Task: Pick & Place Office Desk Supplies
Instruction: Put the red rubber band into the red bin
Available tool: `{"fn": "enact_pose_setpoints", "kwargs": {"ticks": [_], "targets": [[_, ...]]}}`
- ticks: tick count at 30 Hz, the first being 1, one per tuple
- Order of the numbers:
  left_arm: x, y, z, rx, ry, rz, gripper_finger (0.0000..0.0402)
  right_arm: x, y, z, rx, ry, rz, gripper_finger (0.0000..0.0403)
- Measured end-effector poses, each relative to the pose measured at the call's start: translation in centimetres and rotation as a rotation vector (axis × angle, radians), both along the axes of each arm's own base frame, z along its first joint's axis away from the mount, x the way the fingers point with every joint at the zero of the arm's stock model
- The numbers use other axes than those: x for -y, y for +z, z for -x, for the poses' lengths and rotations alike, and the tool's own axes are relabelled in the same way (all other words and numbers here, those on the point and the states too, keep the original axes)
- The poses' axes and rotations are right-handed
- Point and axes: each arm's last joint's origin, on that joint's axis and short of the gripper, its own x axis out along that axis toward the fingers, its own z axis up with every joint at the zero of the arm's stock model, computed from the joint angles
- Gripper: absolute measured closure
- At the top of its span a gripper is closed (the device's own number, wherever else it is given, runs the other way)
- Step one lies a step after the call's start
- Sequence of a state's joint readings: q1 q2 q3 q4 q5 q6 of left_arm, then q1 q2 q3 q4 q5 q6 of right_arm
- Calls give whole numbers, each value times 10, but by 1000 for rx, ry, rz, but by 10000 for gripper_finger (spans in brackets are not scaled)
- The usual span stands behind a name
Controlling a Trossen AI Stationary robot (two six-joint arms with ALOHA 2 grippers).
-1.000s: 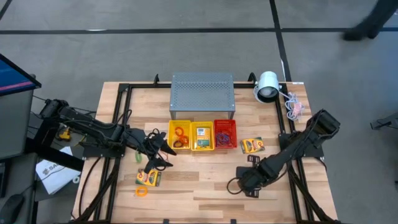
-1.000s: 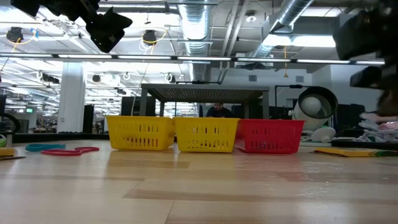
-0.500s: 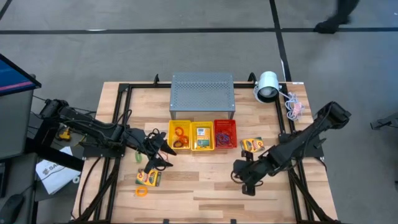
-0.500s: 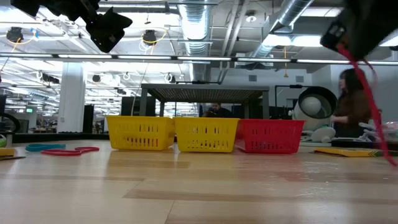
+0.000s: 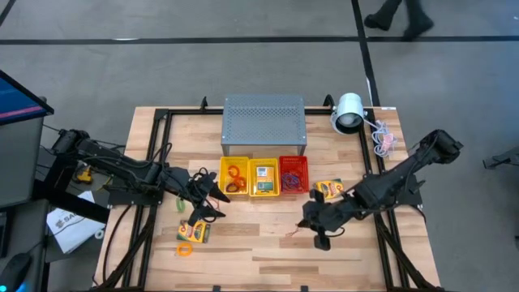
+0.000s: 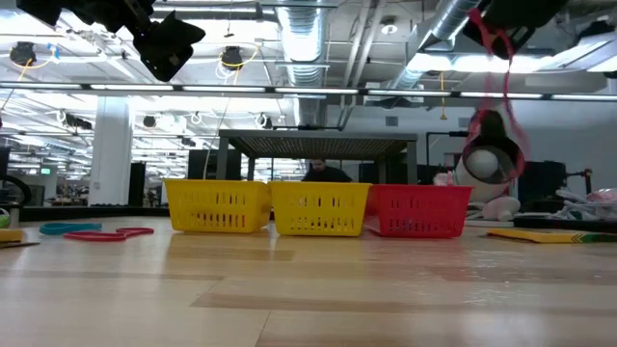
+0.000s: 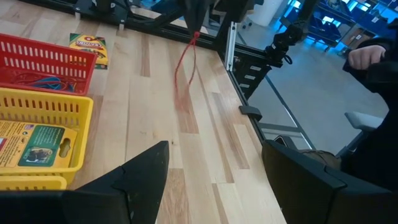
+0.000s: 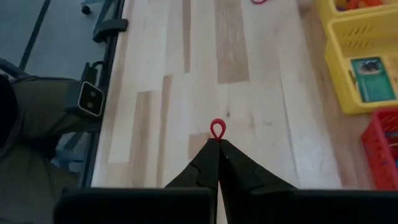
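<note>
- Two claws are over the wooden worktop point(image 5: 268, 243); the right claw point(image 5: 310, 221) hangs in front of the red basket point(image 5: 293, 175), above bare boards, its fingers pinched tight on a thin red band loop point(image 6: 501, 87); in the right wrist view a small red eye of the loop point(image 8: 216, 130) pokes out just past the closed fingertips point(image 8: 208, 163)
- In the low view the loop dangles long and slack from the claw, clear of the worktop; the left wrist view shows it hanging as a thin red line point(image 7: 183, 74) above the boards
- The left claw point(image 5: 212, 199) waits near the leftmost yellow basket point(image 5: 234, 178), fingers point(image 7: 146, 171) spread apart with nothing between them
- Three baskets stand touching in a row before the grey perforated box point(image 5: 263, 123); the left yellow one holds orange loops point(image 5: 237, 173); the middle yellow one point(image 5: 264, 178) holds a green-and-yellow card box point(image 5: 263, 178); the red one holds red and purple loops point(image 5: 293, 174)
- One card box point(image 5: 328, 190) lies just right of the red basket; another point(image 5: 194, 232) lies near the left claw, with an orange loop point(image 5: 185, 249) beside it and a green loop point(image 5: 182, 203) behind it
- A white lamp head point(image 5: 349, 112) sits at the far right corner
</note>
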State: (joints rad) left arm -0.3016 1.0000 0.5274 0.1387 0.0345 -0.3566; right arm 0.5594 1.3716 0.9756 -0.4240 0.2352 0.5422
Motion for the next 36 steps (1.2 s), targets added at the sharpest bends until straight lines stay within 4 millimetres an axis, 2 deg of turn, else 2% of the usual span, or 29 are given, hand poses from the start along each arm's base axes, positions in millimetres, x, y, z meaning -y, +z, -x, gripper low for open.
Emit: {"fn": "enact_pose_setpoints", "kwargs": {"ticks": [12,18,29,36], "targets": [[0,3,-1,28,0,9,147,16,7,-16,111,39,78,403],[0,3,-1,27,0,8,147,29,19,-16,180,26,136,403],[0,3,-1,26,-1,6,147,69,48,0,243,-70,240,403],[0,2,-1,27,-1,4,147,97,50,4,196,-145,301,403]]}}
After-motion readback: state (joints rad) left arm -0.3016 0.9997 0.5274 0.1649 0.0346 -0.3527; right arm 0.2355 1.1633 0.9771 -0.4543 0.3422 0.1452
